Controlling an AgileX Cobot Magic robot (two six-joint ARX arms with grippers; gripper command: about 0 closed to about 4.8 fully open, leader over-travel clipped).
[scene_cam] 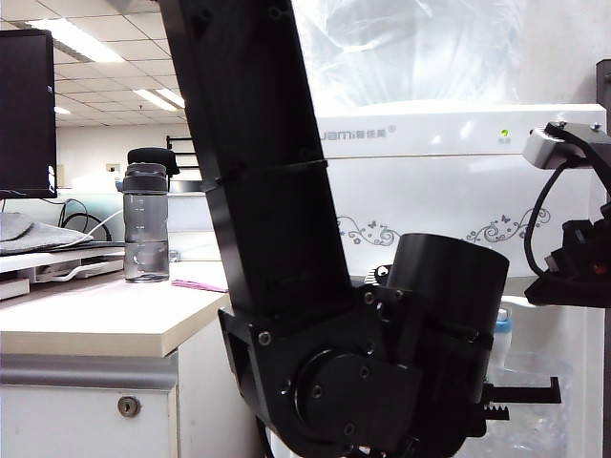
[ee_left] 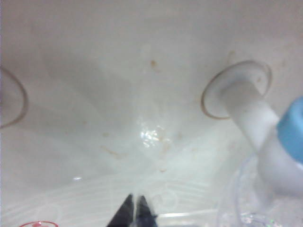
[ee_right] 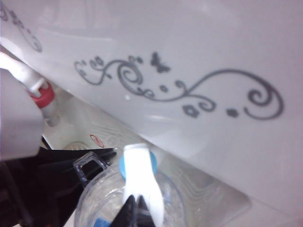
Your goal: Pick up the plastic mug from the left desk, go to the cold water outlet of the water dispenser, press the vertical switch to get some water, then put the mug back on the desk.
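The filling step is in hand. The plastic mug (ee_right: 104,198) is off the left worktop (scene_cam: 95,320) and hangs in front of the water dispenser (scene_cam: 430,181), right under the cold water outlet (ee_left: 291,135). The left claw (ee_left: 135,213) has its tips pressed together. In the right wrist view its black fingers sit at the thin clear handle of the mug, so I judge that it is pinching this handle.

The right claw (ee_right: 135,212) is also pressed together, with nothing between its tips. It is just at the lower part of the vertical switch (ee_right: 141,177); I cannot tell if it touches it already. No water is seen running.

The next move, in my judgement, is a push of the right claw against the switch toward the cabinet, while the left arm keeps the mug steady below the nozzle. The push must land on the blue-collared tap (the tap with the red collar (ee_right: 41,92) is well apart, on the other side of the left claw).

The switch has its long axis going down from the blue collar, and its free end points toward the mouth of the mug. The mug seems upright, with its mouth open upward and its handle turned to the left claw.
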